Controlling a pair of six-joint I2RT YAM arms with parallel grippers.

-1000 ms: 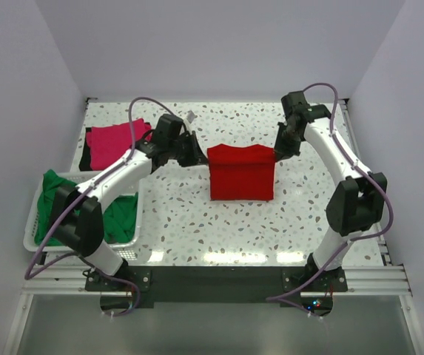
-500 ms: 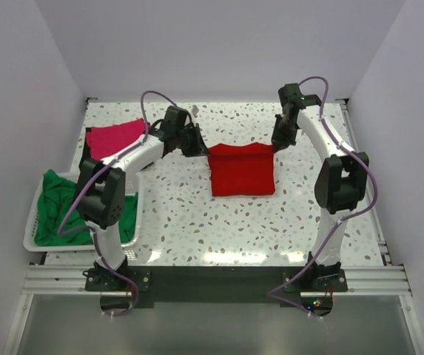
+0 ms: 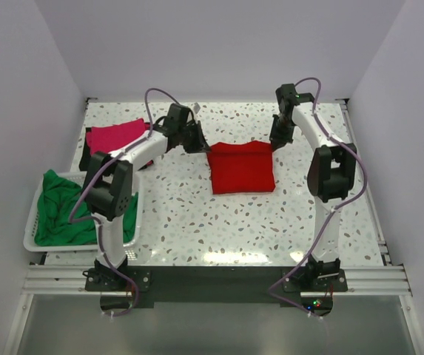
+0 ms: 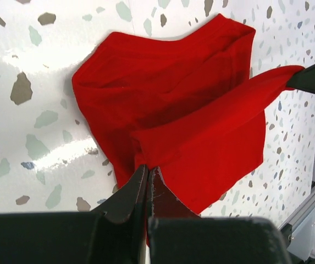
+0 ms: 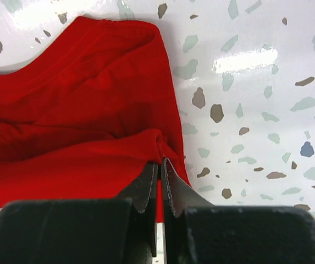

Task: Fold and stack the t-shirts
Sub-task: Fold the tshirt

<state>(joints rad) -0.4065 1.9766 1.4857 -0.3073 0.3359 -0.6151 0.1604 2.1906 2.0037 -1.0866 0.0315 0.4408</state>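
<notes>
Left gripper (image 4: 148, 171): jaws pinched tight on a fold of the red t-shirt (image 3: 241, 170), at the shirt's 10 o'clock corner.
Right gripper (image 5: 159, 165): jaws clamped on the same shirt at its 2 o'clock corner, with a thin strip of red cloth showing between the fingers.
Basket (image 3: 28, 238): white and slotted, at 8 o'clock on the table, beside the left arm.
Green t-shirt (image 3: 64, 214): crumpled inside the basket, heaped above the rim on the far side.
Red t-shirt: folded to a rough rectangle near the table's centre, a little toward 12 o'clock. A band along its far edge is stretched between the two grippers, and the rest lies flat.
Pink t-shirt (image 3: 114, 135): at 10 o'clock, lying on a dark item (image 3: 86, 157) that cannot be identified, well apart from the red one.
Table (image 3: 197, 229): white with grey speckles.
</notes>
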